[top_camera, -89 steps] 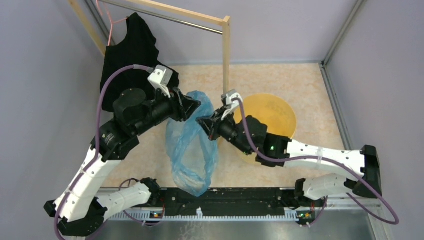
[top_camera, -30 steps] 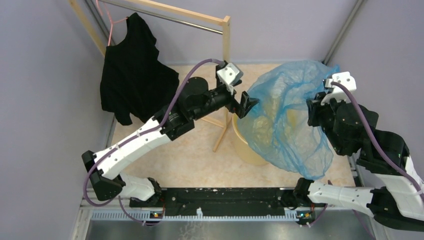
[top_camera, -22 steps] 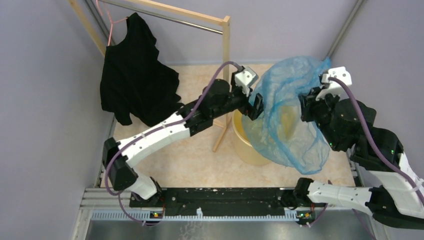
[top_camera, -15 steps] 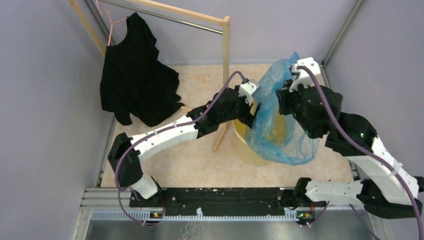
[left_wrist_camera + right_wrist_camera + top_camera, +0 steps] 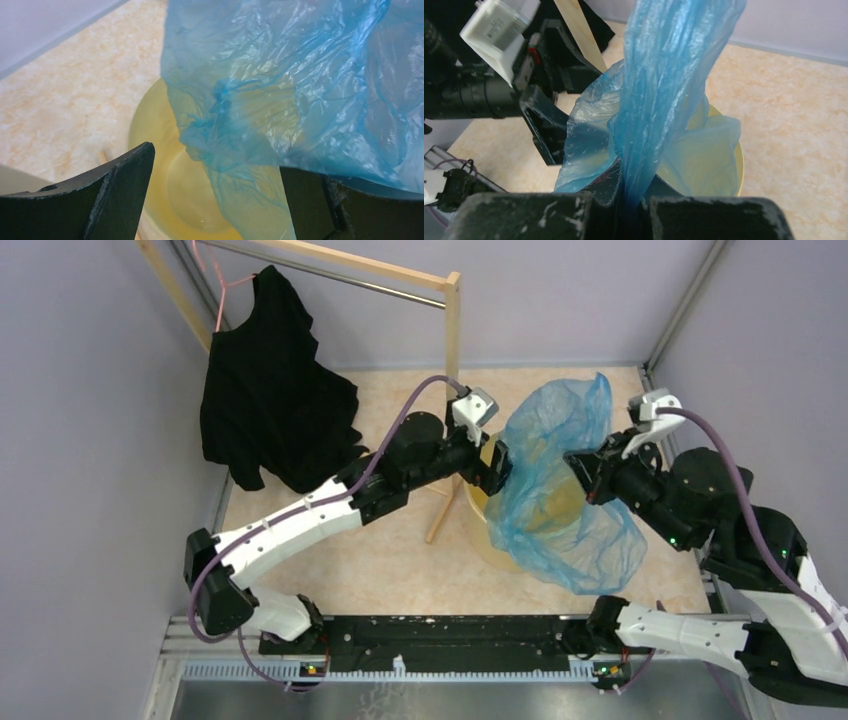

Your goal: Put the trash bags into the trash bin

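One blue bag (image 5: 555, 495) hangs over the bin (image 5: 145, 120).
Your right gripper (image 5: 629, 200) clamps its bunched top; your left gripper (image 5: 215, 160) stands wide open at the bag's edge, gripping nothing.

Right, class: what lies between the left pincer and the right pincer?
The blue trash bag, hanging over the trash bin; the top view shows it filling the gap from left pincer to right pincer.

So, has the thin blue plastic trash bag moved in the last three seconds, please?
Yes: the blue trash bag shifted rightward, from left of the wooden rack post to over the round yellow bin.
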`<state>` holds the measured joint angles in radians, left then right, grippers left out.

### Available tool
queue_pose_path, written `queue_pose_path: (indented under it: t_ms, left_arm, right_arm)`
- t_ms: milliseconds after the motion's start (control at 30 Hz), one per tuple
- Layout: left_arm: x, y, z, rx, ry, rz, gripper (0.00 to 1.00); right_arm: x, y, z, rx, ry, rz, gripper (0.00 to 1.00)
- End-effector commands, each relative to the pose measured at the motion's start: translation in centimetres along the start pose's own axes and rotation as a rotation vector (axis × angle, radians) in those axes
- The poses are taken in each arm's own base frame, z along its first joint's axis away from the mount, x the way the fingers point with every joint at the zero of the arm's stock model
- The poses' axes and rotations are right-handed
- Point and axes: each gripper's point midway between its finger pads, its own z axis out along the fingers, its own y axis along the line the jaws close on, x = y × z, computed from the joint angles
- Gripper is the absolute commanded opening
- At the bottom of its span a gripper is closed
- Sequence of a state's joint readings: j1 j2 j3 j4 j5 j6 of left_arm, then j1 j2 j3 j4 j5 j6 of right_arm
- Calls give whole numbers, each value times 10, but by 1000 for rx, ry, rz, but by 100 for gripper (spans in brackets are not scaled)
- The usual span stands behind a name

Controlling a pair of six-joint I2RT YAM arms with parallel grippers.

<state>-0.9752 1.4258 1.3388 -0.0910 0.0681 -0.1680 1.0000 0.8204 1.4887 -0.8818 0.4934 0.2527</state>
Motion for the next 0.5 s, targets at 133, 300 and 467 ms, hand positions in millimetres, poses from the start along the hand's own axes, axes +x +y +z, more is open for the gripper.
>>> queue_pose_path:
  t_ms: [133,300,467]
  left_arm:
    - [-43,13,-46,-107,-99,49,99]
    - [-96,7,-52,-114,-217,33,98]
    - [-127,-14,-29,-29,-279,14,97]
  right_arm:
    - [1,-2,-16,-36,-20,65,0]
    - [5,2,-14,-56,-14,60,0]
    - [4,5,-14,-79,-19,63,0]
